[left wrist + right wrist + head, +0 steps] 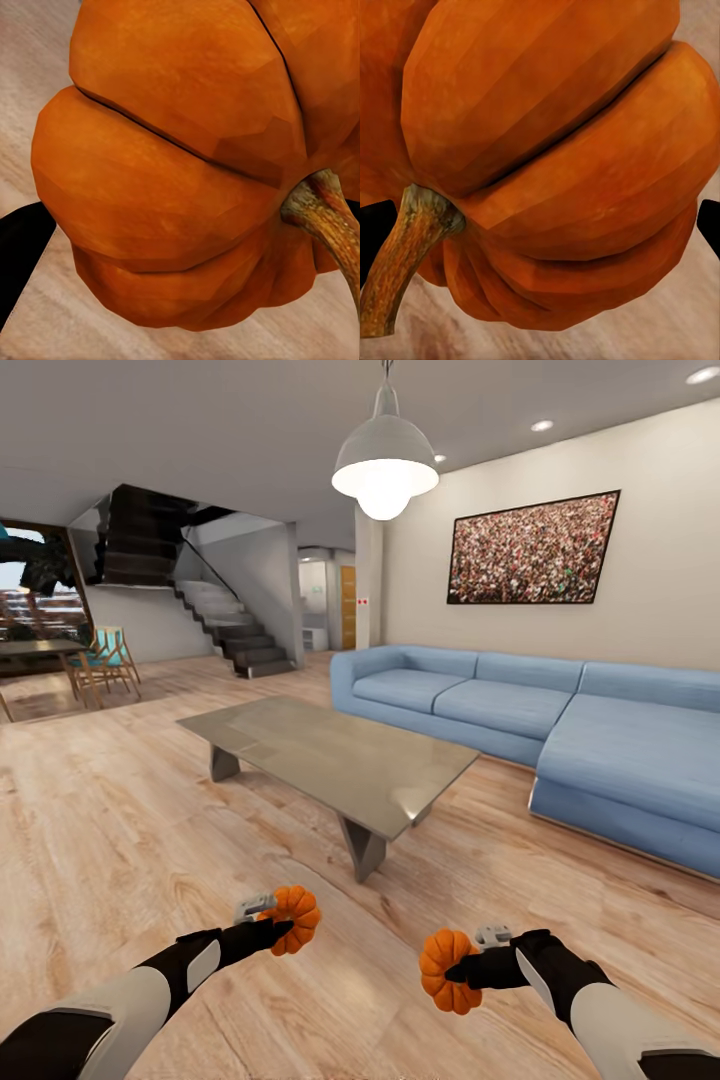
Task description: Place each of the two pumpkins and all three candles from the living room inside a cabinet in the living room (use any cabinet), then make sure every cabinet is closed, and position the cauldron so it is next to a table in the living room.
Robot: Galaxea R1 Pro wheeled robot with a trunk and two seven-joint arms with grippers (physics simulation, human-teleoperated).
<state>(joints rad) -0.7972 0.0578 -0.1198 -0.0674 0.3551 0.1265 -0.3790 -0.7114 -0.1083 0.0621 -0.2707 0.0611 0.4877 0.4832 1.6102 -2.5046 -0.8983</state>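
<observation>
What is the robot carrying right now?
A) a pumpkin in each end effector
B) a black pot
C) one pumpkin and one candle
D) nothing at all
A: the left end effector grips one orange pumpkin and the right end effector grips the other pumpkin, both held above the wood floor.

Evenly bright, sharp simulator render. A lit pendant lamp hangs above the table, whose grey-brown top carries pale sheen toward its near corner; ceiling spotlights glow beyond the lamp. Shapes stretch near the frame edges. Wrist close-ups show faceted, softly shaded surfaces.
</observation>
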